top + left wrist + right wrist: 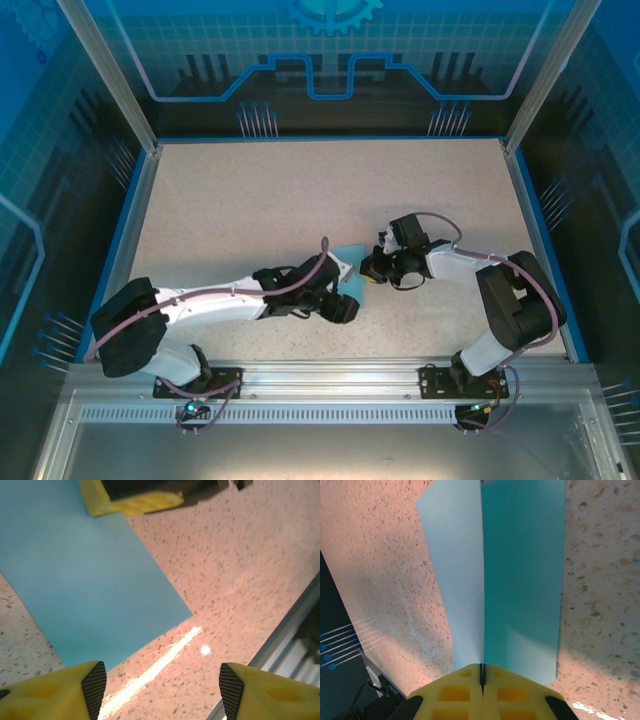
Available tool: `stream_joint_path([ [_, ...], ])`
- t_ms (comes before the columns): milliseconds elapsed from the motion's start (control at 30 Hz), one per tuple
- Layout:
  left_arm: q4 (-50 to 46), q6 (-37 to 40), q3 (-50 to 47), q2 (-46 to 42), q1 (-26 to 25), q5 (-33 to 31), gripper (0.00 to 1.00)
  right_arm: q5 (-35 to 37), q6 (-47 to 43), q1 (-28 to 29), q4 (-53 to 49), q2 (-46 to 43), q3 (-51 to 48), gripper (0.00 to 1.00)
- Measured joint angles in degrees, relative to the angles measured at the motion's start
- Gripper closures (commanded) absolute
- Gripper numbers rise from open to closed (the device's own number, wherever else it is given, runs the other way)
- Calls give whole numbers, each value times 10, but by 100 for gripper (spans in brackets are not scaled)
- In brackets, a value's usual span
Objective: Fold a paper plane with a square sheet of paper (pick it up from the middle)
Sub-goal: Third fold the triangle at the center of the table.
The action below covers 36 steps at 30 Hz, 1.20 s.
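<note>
Paper, light blue and folded upward along a crease, lay mid-tabletop, its edge pinched in the clenched right tool. Left tool hovered just beside it, released, grasping nothing.

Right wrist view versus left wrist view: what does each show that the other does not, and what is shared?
Right wrist: the right end effector shut on the square sheet of paper, whose two faces meet along a line. Left wrist: the left end effector open above the table, near a flat corner of the sheet. Shared: the blue sheet and speckled table.
</note>
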Motion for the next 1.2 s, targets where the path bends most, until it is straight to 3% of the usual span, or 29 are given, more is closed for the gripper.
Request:
stream_joint_path([
  [200,-19,45,15,38,-49,-80,32,6,6,6,-2,0,0,96],
  [333,-28,71,33,86,-63,-119,23,10,6,6,-5,0,2,96],
  [633,-32,100,75,122,-64,-165,26,14,5,7,-12,0,11,95],
  [867,-32,111,80,131,-64,-179,48,14,-1,7,-25,3,14,94],
  [1200,-32,115,80,116,-64,-185,90,21,-23,7,-51,3,30,92],
])
